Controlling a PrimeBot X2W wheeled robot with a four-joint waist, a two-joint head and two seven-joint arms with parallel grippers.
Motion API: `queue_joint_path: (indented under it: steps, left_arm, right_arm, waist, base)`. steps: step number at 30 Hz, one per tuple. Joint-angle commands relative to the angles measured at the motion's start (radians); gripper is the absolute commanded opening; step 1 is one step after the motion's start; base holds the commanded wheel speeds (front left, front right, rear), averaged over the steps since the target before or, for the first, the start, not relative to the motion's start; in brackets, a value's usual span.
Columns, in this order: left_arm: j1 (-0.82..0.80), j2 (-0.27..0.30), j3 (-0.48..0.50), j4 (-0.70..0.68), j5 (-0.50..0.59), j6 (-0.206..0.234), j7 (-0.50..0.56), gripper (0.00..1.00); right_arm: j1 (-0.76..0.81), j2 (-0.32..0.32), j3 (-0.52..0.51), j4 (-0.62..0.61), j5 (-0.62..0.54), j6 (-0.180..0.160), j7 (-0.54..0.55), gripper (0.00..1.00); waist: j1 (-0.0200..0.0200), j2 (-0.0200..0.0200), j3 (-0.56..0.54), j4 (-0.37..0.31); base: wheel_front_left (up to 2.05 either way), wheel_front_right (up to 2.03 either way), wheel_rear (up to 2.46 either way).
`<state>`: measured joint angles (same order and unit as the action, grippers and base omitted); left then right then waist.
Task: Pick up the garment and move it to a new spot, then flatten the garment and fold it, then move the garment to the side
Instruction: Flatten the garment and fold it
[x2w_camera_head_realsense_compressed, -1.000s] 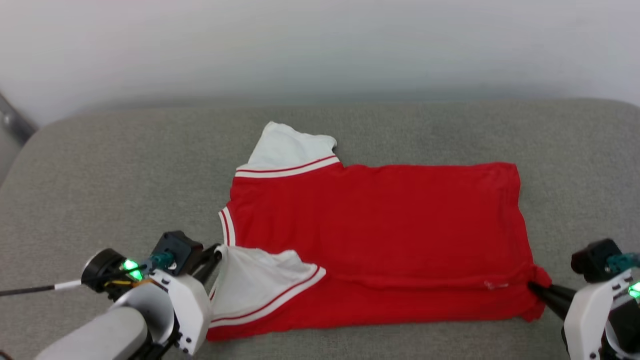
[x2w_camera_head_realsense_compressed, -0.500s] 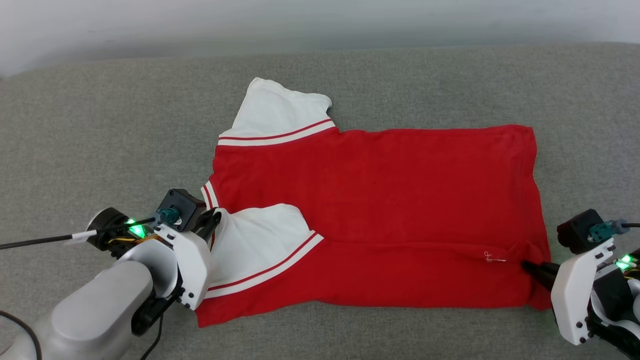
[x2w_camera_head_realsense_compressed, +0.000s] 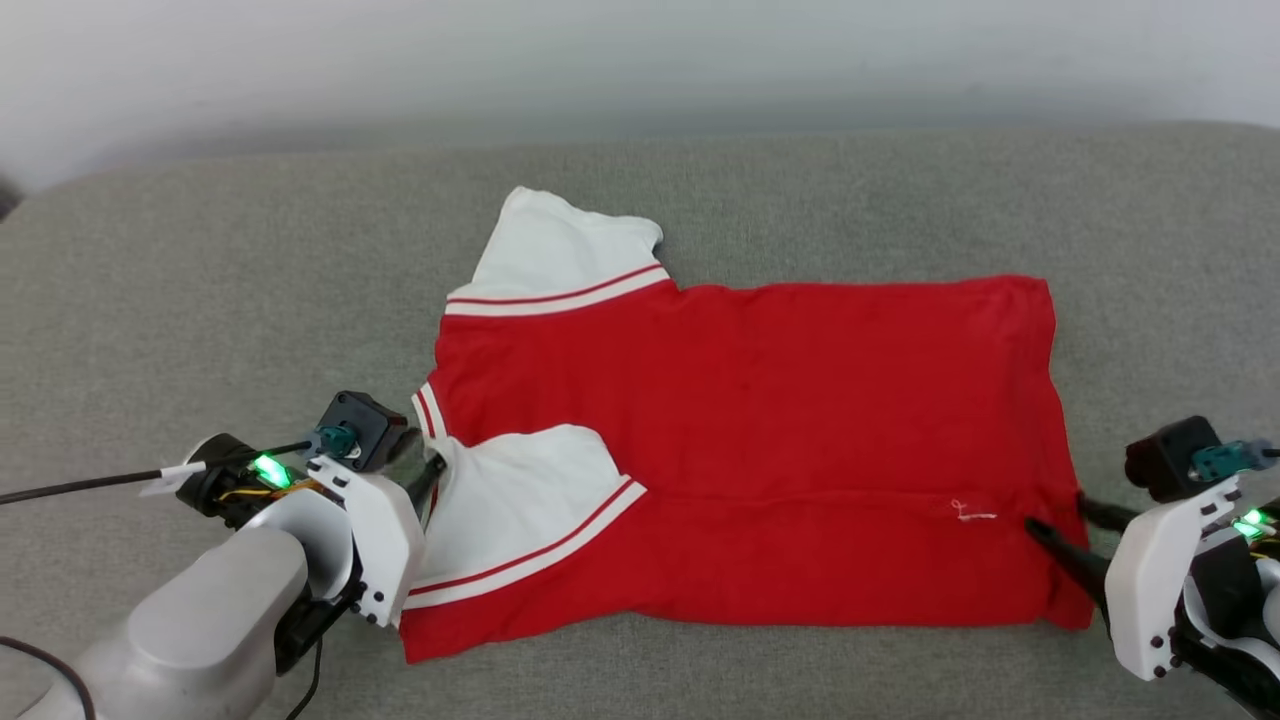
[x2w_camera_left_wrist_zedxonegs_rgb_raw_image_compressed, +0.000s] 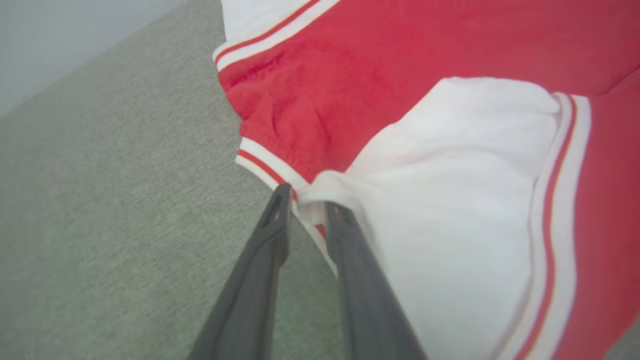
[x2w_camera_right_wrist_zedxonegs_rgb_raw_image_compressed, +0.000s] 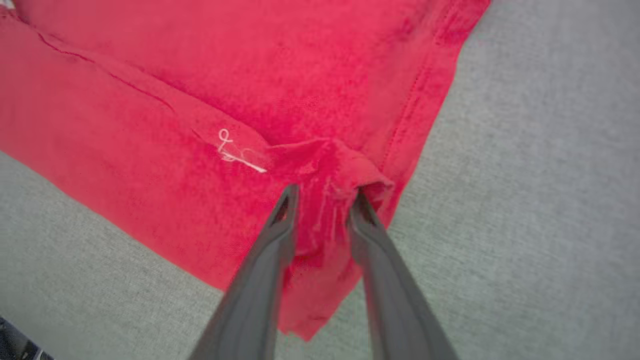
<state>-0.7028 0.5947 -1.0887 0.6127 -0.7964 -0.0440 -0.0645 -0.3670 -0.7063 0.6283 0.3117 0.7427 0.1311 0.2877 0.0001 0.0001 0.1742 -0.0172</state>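
On the head camera you see the garment spread on the grey cushion, with the left gripper at its near white sleeve and the right gripper at the hem corner. Your left wrist view shows the fingers apart, the sleeve edge between their tips. Your right wrist view shows the fingers apart, with bunched red fabric between them.

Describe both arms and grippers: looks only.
Left arm: rounded pale grey forearm. Both wrists: white shells, green lights, black blocks with teal connectors. The left gripper and right gripper each have two long, tapering dark fingers. A black cable with a white tag leaves the left wrist.
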Motion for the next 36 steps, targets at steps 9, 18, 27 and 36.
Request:
queue_joint_path:
  steps: [9, 18, 27, 36]
  left_arm:
    - [-0.048, 0.072, 0.009, -0.092, -0.065, -0.014, 0.175, 1.0]
    - [-0.127, 0.141, -0.032, -0.273, -0.19, -0.025, 0.613, 1.0]
    - [-0.163, 0.162, -0.108, -0.369, -0.265, -0.005, 0.948, 1.0]
    - [-0.118, 0.131, -0.151, -0.335, -0.251, 0.004, 1.027, 1.0]
  right_arm:
    - [0.098, -0.035, -0.092, -0.067, -0.019, -0.001, -0.04, 1.0]
    - [0.181, -0.003, -0.173, -0.138, -0.065, -0.001, 0.004, 1.0]
    - [0.211, 0.032, -0.209, -0.201, -0.089, -0.001, 0.074, 1.0]
    - [0.194, 0.049, -0.21, -0.237, -0.104, -0.001, 0.123, 1.0]
  waist:
    - [-0.0001, -0.0001, -0.108, 0.019]
    - [-0.0001, -0.0001, -0.131, 0.019]
    - [-0.0001, -0.0001, -0.115, -0.008]
    - [-0.0001, -0.0001, -0.063, -0.04]
  base:
    - [0.0, 0.0, 0.0]
    - [0.0, 0.0, 0.0]
    - [0.0, 0.0, 0.0]
    - [0.0, 0.0, 0.0]
